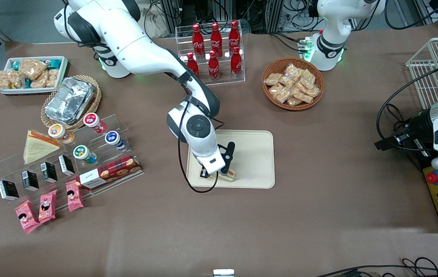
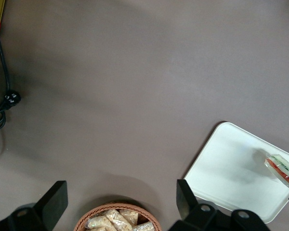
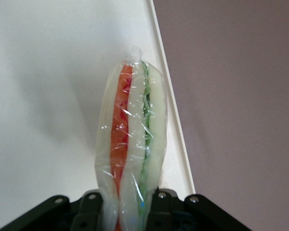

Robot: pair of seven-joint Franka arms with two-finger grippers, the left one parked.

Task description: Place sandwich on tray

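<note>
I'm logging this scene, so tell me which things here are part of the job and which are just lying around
Part of the job: the sandwich, gripped by the gripper over the tray.

Just lying about: the cola bottles, the snack basket, the foil container, the plain sandwich wedge, the white snack bin.

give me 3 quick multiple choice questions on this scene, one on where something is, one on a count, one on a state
1. Where is the sandwich?
A. over the tray, near its rim
B. in the wicker basket of snack packets
C. on the acrylic shelf

2. How many red cola bottles stand in the clear rack?
A. four
B. six
C. eight

3. What is the gripper doing?
A. hanging open above bare table
B. shut on the sandwich
C. shut on a bottle

Answers: 1 A, the front view shows the wedge above the tray's edge; 2 B, two rows of three; 3 B, the wrapped wedge sits between its fingers.
</note>
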